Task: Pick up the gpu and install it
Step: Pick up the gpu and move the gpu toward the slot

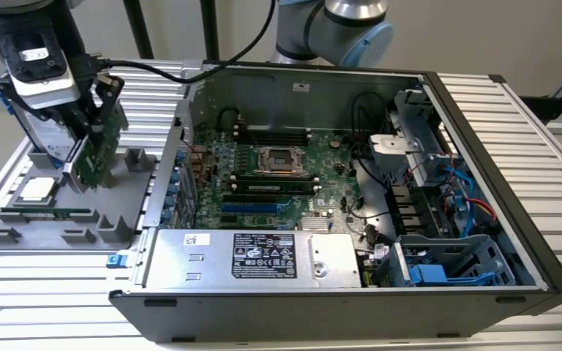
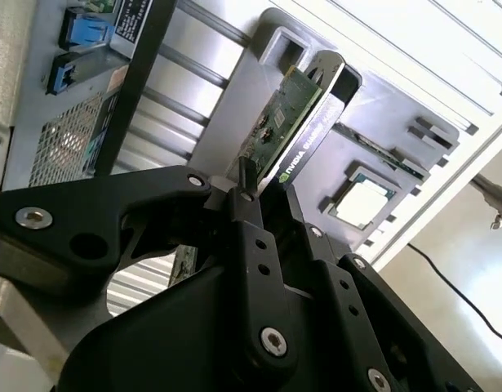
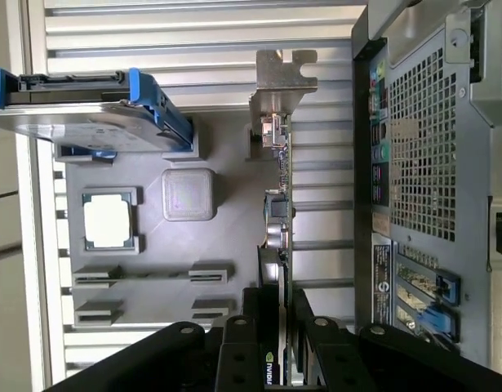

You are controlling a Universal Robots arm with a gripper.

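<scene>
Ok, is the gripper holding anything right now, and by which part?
Yes. The gripper is shut on the gpu, pinching its upper edge with a finger on each face, away from the silver bracket.

Slatted table (image 1: 515, 110) — bearing grey tray (image 1: 52, 238), open computer case (image 1: 310, 314).
</scene>
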